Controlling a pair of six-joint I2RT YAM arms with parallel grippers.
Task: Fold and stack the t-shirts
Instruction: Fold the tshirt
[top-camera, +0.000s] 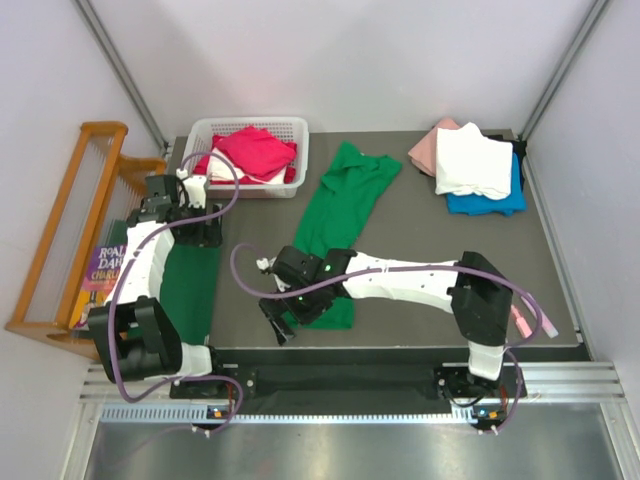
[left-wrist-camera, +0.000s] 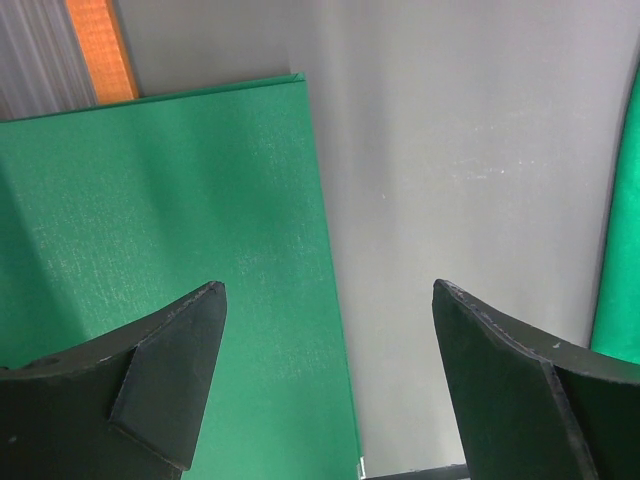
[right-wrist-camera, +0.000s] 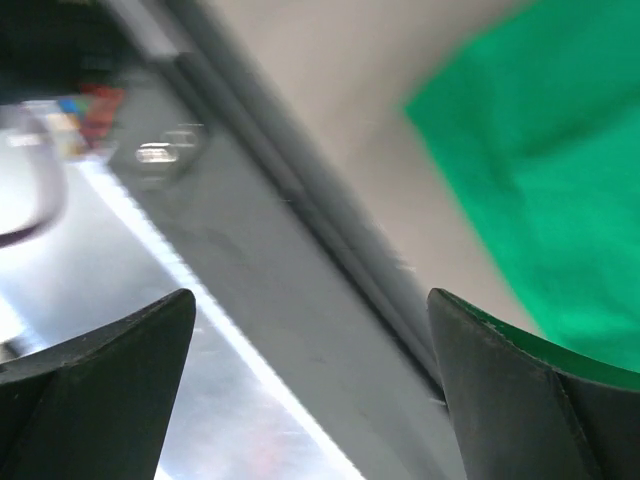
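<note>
t-shirts (top-camera: 345, 200) – at least 5 | basket (top-camera: 250, 122) 1 | mat (top-camera: 190, 285) 1 | book (top-camera: 100, 268) 1

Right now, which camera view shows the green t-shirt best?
The top external view: the green t-shirt lies almost whole, only its near end hidden by the right arm. The right wrist view shows a blurred corner; the left, an edge sliver.

A green t-shirt (top-camera: 340, 215) lies stretched on the table (top-camera: 430, 240), with the right hand (top-camera: 278, 325) beside its near-left corner.

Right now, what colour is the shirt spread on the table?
The shirt is bright green; top view.
</note>
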